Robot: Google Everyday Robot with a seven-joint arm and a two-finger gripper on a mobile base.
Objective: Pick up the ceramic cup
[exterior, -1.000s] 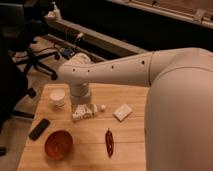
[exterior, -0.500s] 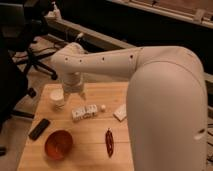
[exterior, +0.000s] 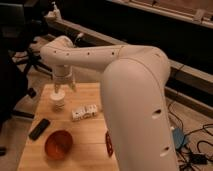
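Note:
The ceramic cup [exterior: 59, 104] is small, white and upright on the left part of the wooden table [exterior: 90, 145]. My gripper [exterior: 63, 92] points down just above the cup, slightly to its right. Its fingers are spread apart and hold nothing; the left fingertip [exterior: 55, 94] hangs over the cup's rim. My big white arm [exterior: 125, 75] reaches in from the right and hides the table's right part.
A red-orange bowl [exterior: 58, 144] sits at the front left. A black flat device [exterior: 39, 128] lies to its left near the table edge. A small white box [exterior: 84, 113] lies right of the cup. A red pepper [exterior: 108, 144] shows beside the arm. Office chairs stand behind.
The arm has swung left and farther from the camera, bringing the gripper from beside the small white box to just above the cup. The objects have not moved.

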